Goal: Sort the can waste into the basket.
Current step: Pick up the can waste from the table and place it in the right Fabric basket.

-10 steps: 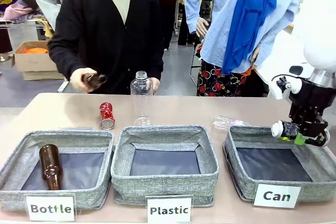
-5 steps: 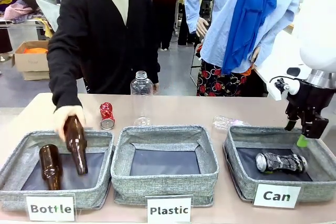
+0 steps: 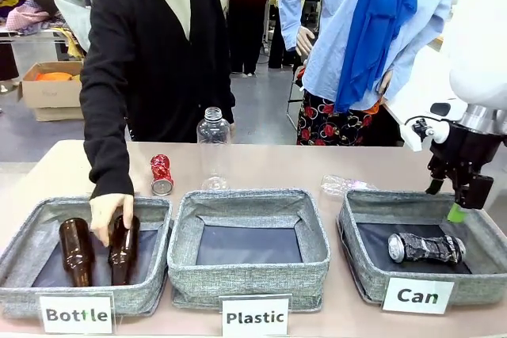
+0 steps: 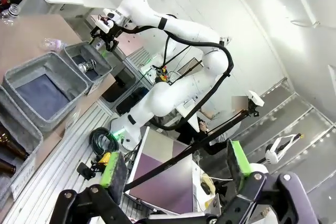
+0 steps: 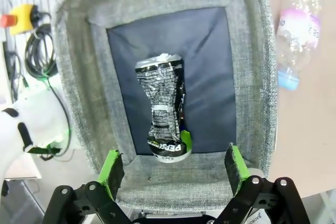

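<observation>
- The long tan table (image 3: 317, 164) carries three grey woven-fabric bins along its near edge. The rightmost one, with the white "Can" label, is the basket (image 3: 348, 223) that I am filling.
- A person stands at the far side, one hand (image 3: 107, 213) resting on a brown glass bottle (image 3: 123, 247) in the left bin labelled "Bottle".
- My right gripper (image 3: 447, 199) hangs above the right side of the basket. Its green-padded fingers are spread wide with nothing between them.
- My left gripper (image 4: 174, 163) is off the table, also spread and empty.
- A tall clear plastic bottle (image 3: 212, 148) stands upright at the far middle of the table; it is not mine to sort.
- The crushed black drink can with silver print (image 3: 424, 248) lies on its side on the basket's dark lining, right of centre, so I judge that half of the job done.
- The small red drink can (image 3: 162, 174) lies on the table at the far left, just beyond the left bin and well apart from the basket.
- I judge the next step is to fetch it. My left arm is closer, but whichever goes must keep clear of the person's arm, grip the can across its body and carry it right.
</observation>
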Available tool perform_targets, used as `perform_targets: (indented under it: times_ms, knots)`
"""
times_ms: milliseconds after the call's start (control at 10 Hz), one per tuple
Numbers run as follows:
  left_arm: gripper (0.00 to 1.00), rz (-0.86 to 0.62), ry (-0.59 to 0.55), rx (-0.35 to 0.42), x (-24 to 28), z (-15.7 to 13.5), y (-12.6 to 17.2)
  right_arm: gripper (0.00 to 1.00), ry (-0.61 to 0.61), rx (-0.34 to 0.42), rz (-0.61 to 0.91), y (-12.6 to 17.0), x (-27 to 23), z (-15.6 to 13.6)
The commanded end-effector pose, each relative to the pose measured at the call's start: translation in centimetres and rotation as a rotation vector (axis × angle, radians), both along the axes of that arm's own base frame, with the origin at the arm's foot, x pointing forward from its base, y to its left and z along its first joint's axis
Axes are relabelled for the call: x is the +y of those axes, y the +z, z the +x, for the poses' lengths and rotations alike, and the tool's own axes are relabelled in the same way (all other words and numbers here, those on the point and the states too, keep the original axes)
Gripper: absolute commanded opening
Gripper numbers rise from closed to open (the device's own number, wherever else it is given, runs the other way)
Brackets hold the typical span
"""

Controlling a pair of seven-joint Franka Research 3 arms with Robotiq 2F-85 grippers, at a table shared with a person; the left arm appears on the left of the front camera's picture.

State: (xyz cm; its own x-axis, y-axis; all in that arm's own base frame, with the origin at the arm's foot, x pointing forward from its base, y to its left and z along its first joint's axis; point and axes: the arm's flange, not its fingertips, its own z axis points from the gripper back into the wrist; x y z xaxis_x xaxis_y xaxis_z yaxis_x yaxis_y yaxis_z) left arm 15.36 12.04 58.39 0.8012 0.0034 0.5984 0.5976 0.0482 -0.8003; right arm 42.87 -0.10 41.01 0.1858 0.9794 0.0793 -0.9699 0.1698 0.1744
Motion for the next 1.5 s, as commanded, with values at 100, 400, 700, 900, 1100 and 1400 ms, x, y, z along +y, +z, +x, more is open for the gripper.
perform_targets:
  times_ms: [100,400,700,900,1100,1400]
  knots:
    - [1.0,-0.017,0.009,0.008,0.0,0.5,0.4,1.0,-0.018,0.013,0.065,0.3,-0.2,0.6]
    - [1.0,0.179,0.02,0.1,-2.2,3.4,-3.2,1.0,-0.377,0.061,0.36,1.4,0.0,1.8]
    - [1.0,0.309,-0.202,0.23,-5.1,5.7,-7.3,1.0,-0.737,0.365,0.814,3.2,-1.8,3.4]
    - [1.0,0.387,-0.29,0.267,-5.6,6.7,-9.1,1.0,-0.805,0.549,0.968,3.0,-3.6,4.7]
    - [1.0,0.498,-0.23,0.291,-5.1,7.2,-10.7,1.0,-0.874,0.642,1.039,2.3,-5.0,5.5]
    - [1.0,0.439,-0.261,0.313,-6.3,6.9,-10.3,1.0,-0.846,0.642,1.003,1.2,-5.9,5.0]
